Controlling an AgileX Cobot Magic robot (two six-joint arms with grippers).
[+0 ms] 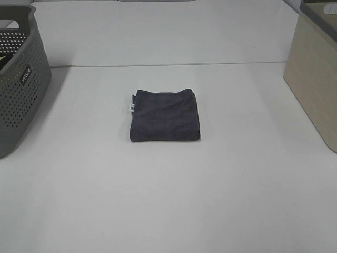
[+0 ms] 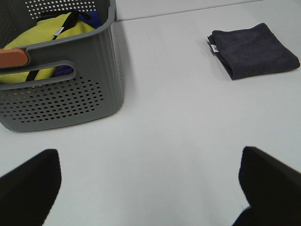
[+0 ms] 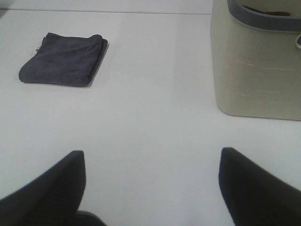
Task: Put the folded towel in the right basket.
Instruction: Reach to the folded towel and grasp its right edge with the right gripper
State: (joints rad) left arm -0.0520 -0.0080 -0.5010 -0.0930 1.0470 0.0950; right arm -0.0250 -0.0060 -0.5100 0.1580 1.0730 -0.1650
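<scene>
- The dark grey folded cloth towel (image 1: 165, 115) lies flat near the middle of the white tabletop (image 1: 168, 211), touching neither basket.
- In the high view its outline is close to square. It looks slightly wider across than deep, but the slanted view makes its long axis uncertain.
- Its edges run square with the thin seam line (image 1: 168, 65) that crosses the tabletop behind it.
- A small white tag (image 1: 131, 107) sticks out of the towel's left edge, near the far corner, pointing toward the grey perforated plastic basket (image 1: 18, 89).
- The thicker, layered edge of the towel faces right, toward the beige smooth-walled basket with a grey rim (image 1: 316, 89).
- The beige basket stands at the right edge of the tabletop, well apart from the towel, with bare tabletop between them.
- The grey basket stands at the left edge, also well apart, and holds a yellow cloth (image 2: 42, 37) among other items.
- Bare tabletop surrounds the towel on all four sides, with the widest stretch on the near side.
- The left pincer (image 2: 150, 188) has its two dark fingers (image 2: 28, 188) spread wide, nothing between them. It hangs over bare tabletop, the grey basket near it and the towel (image 2: 254, 51) farther off.
- The right pincer (image 3: 150, 186) is likewise spread apart and holds nothing. It is above bare tabletop, with the towel (image 3: 63, 59) on one side ahead and the beige basket (image 3: 256, 70) on the other.
</scene>
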